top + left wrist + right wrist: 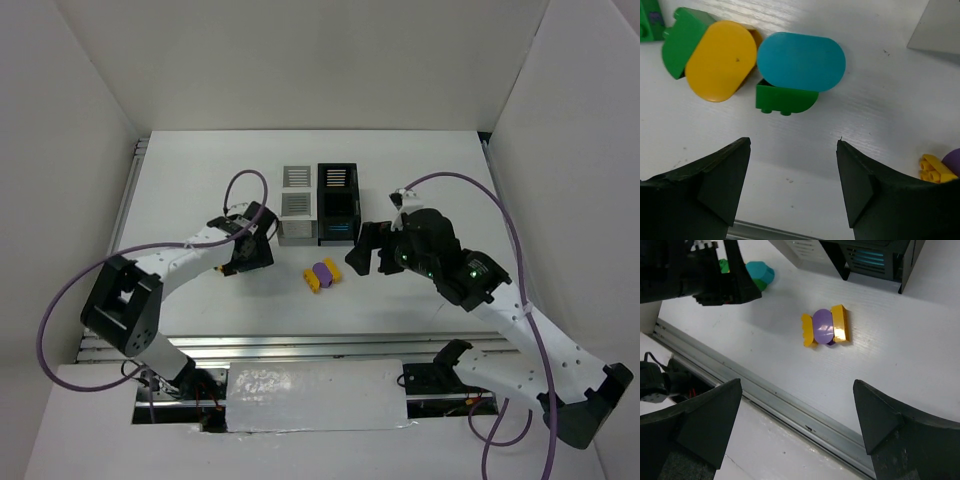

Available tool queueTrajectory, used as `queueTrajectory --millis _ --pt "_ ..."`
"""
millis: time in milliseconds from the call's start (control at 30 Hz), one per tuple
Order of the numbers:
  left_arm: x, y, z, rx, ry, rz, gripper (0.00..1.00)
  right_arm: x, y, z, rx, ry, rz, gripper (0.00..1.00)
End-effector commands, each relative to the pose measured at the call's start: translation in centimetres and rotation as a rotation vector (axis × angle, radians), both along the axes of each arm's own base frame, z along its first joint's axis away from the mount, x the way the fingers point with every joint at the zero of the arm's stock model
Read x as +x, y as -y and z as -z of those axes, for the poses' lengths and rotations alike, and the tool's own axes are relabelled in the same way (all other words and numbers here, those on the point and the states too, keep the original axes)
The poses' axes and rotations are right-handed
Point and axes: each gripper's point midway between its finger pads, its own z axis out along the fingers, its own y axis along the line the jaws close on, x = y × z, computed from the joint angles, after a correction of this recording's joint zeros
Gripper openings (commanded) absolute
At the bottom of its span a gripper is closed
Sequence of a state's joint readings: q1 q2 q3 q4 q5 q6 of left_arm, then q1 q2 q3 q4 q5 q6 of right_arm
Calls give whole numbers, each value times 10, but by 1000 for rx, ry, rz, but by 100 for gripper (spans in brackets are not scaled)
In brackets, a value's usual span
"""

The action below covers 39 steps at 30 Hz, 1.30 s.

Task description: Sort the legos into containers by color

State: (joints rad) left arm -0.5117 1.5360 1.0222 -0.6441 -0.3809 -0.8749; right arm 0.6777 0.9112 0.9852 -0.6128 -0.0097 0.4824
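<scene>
Left wrist view, cyan lego [801, 61] overlapping green lego [785, 100], yellow lego [720, 60] beside

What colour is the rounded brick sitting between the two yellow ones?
The rounded brick is purple, clearest in the right wrist view.

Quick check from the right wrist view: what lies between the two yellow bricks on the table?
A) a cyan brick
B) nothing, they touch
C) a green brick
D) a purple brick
D: a purple brick with a rounded top sits sandwiched between the yellow bricks.
</scene>
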Motion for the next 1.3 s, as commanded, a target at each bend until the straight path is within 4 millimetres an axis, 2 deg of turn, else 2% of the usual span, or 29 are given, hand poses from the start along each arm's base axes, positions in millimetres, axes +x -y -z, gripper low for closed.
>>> queueTrajectory --millis 0,167,267,400,500,700,867,1033,1167,1267 --pt "14 8 11 -2 44 -44 82 -11 -2 -4 29 15 -40 100" --pt "23 5 31 59 25 -46 81 -21 -7 4 26 -3 -107 100" --pt "27 -3 32 106 30 -69 81 -22 -7 6 11 -4 -119 100" --pt "30 -6 31 127 39 -14 83 -23 -6 5 11 3 -126 100" --pt "39 0 33 105 67 38 85 -25 -8 5 20 2 -139 100" --pt "48 -3 40 96 77 37 85 -25 -12 4 27 -3 -157 100" --pt "49 -9 44 97 92 42 85 -25 -14 -1 36 2 -165 100" --pt "48 -8 54 73 90 73 87 -25 -17 4 35 -12 -173 100" --pt "48 -5 57 58 98 90 83 -25 -20 6 41 -21 -183 100" --pt "46 -3 56 37 105 95 69 -24 -21 6 37 -24 -181 100"
